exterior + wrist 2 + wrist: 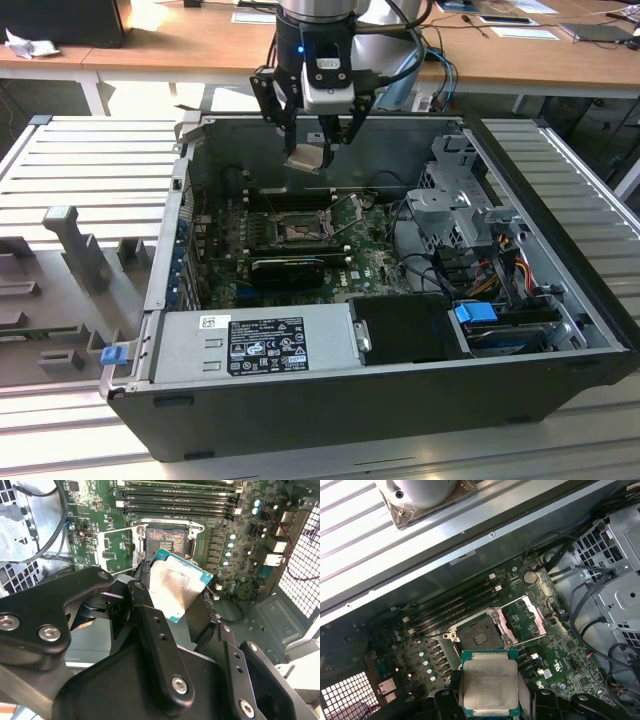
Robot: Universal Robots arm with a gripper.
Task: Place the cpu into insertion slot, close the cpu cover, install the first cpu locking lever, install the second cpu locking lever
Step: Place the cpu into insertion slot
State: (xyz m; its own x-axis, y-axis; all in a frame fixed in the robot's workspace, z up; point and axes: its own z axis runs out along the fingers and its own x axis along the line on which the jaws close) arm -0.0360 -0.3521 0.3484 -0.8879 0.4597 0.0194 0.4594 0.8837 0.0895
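The first step is in hand: the chip point(489, 685) is pinched by the claw point(311, 154), well clear of the open socket point(479, 637), its cover point(536, 616) raised. Careful squaring over the socket is judged necessary.

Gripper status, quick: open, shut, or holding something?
The gripper: shut on the small flat square cpu with a pale silver metal top.

A lab workbench point(100, 160): open computer case point(300, 400), wooden desks point(560, 62) behind.
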